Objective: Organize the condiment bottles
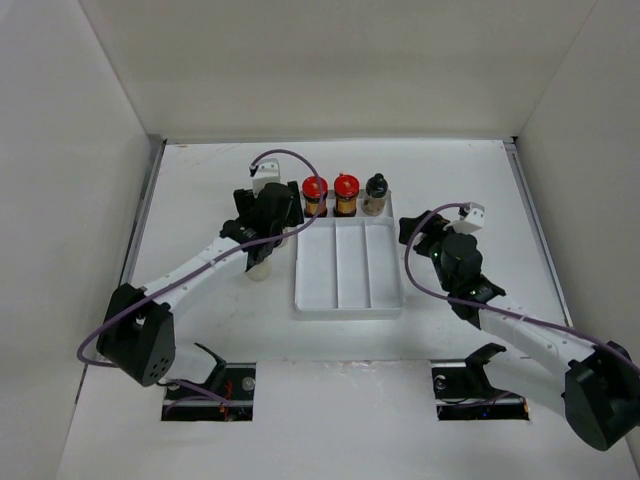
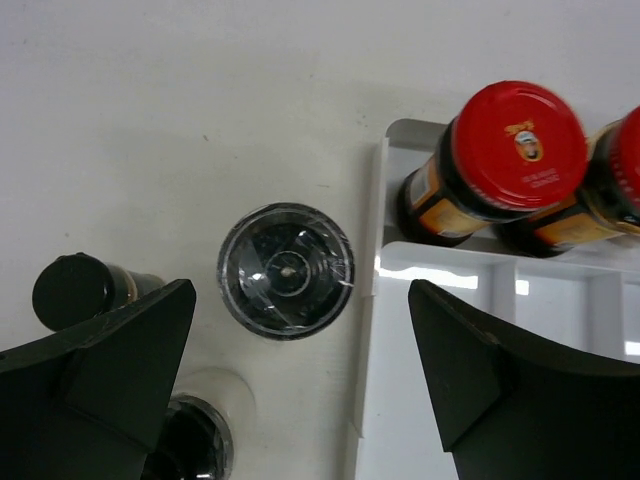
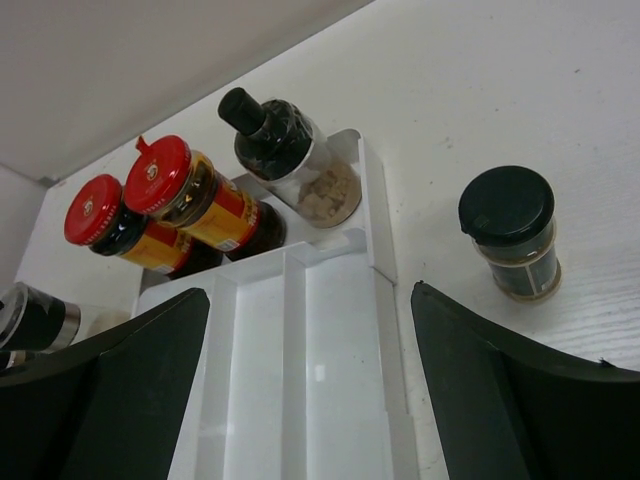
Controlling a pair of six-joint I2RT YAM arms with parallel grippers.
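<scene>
Two red-capped amber jars [image 1: 315, 193] [image 1: 346, 192] and a black-capped bottle [image 1: 375, 193] stand in the far end of the white divided tray [image 1: 345, 300]. In the left wrist view a dark bottle with a clear top [image 2: 286, 270] stands on the table just left of the tray rim [image 2: 372, 260], with a black-capped bottle [image 2: 72, 288] and another dark-topped one [image 2: 190, 440] near it. My left gripper [image 2: 300, 380] is open and empty above them. My right gripper [image 3: 310, 390] is open and empty over the table just right of the tray. A black-capped jar [image 3: 515, 225] stands on the table right of the tray.
White walls enclose the table on three sides. A pale bottle [image 1: 258, 268] stands under the left arm, left of the tray. A silver-banded bottle [image 3: 30, 320] shows at the left edge of the right wrist view. The tray's three long compartments [image 3: 340, 330] hold nothing.
</scene>
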